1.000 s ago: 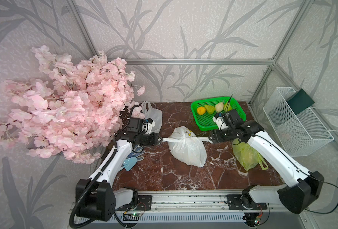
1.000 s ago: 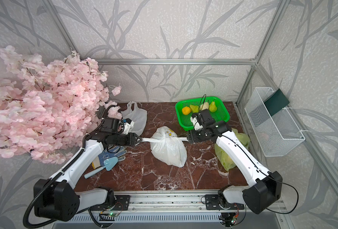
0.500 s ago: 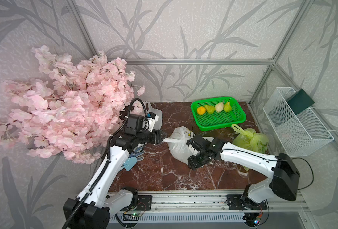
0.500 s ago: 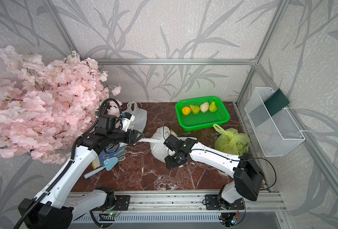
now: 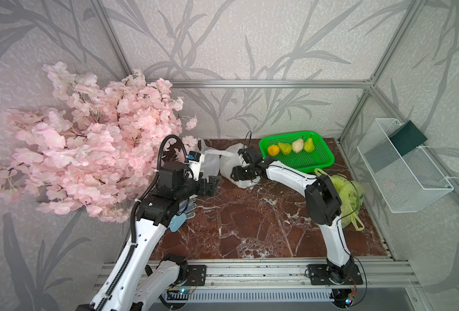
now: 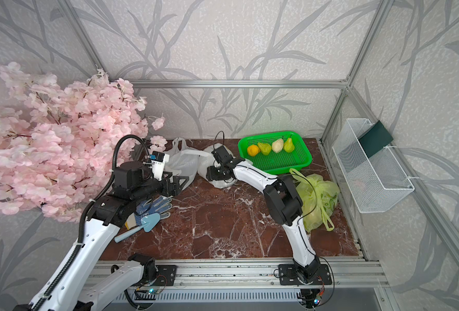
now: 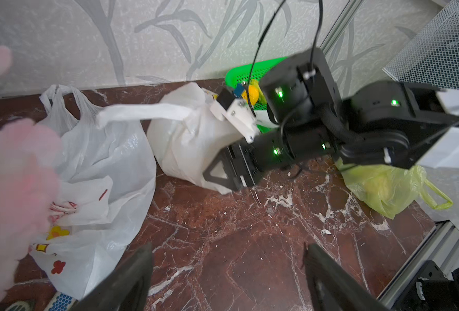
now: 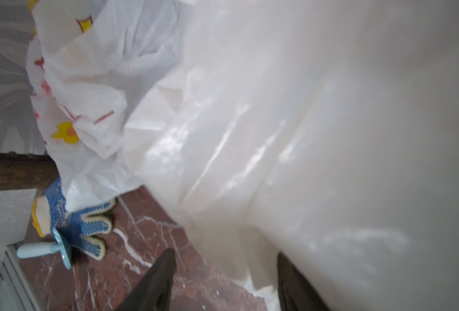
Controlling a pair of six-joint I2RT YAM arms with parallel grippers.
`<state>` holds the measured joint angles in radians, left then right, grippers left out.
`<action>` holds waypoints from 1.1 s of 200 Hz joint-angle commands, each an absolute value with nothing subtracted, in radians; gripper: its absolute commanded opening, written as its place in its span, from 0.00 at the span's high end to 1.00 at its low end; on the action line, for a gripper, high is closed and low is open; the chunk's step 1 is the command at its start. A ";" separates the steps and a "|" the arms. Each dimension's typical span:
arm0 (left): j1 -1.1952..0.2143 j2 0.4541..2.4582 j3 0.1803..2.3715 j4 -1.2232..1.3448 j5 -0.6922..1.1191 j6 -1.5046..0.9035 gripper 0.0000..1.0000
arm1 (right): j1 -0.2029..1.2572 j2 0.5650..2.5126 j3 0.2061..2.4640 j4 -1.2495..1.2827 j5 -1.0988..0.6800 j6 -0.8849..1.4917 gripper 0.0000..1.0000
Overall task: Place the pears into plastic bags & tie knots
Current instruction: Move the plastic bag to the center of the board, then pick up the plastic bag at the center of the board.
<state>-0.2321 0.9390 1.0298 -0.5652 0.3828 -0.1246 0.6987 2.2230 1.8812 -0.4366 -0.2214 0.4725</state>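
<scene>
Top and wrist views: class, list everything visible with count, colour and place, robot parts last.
pears: three, two green one cream, in basket
orange: one, orange, in basket
basket: one, green, table's back right
white bags: two, printed white, table's back, side by side
yellow-green bag: one, right edge, behind right arm
glove: one, blue-dotted, beside left arm
trowel: one, pale blue, on glove
blossom branch: one, pink, left
wire basket: one, white, right wall
left gripper: open, empty
right gripper: against a white bag, grip unclear

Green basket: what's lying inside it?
Four fruits lie in a row: an orange, a green pear, a pale pear and a second green pear. The basket's near corner is hidden behind the right arm, so anything there can't be seen.
</scene>
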 commanded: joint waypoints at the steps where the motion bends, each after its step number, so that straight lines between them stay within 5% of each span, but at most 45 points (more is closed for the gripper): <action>1: -0.230 1.040 1.028 -0.645 0.353 -0.137 0.20 | 0.704 2.282 2.066 -0.557 -0.278 0.342 0.36; 46: -0.226 1.217 0.984 -0.664 0.119 -0.230 0.27 | 0.701 1.995 1.800 -0.445 -0.319 0.332 0.33; 83: -0.169 1.352 1.004 -0.695 -0.195 -0.406 0.10 | 0.686 1.774 1.545 -0.355 -0.326 0.370 0.32; 146: -0.069 1.590 1.032 -0.416 -0.296 -0.533 0.01 | 0.672 1.574 1.306 -0.313 -0.301 0.385 0.32; 162: -0.062 1.652 1.038 -0.357 -0.254 -0.547 0.13 | 0.656 1.545 1.271 -0.321 -0.304 0.384 0.32; 200: -0.065 1.668 1.018 -0.271 -0.140 -0.525 0.81 | 0.609 1.451 1.198 -0.331 -0.298 0.383 0.32; 220: -0.073 1.588 1.029 -0.326 -0.127 -0.504 1.00 | 0.594 1.410 1.170 -0.333 -0.294 0.385 0.33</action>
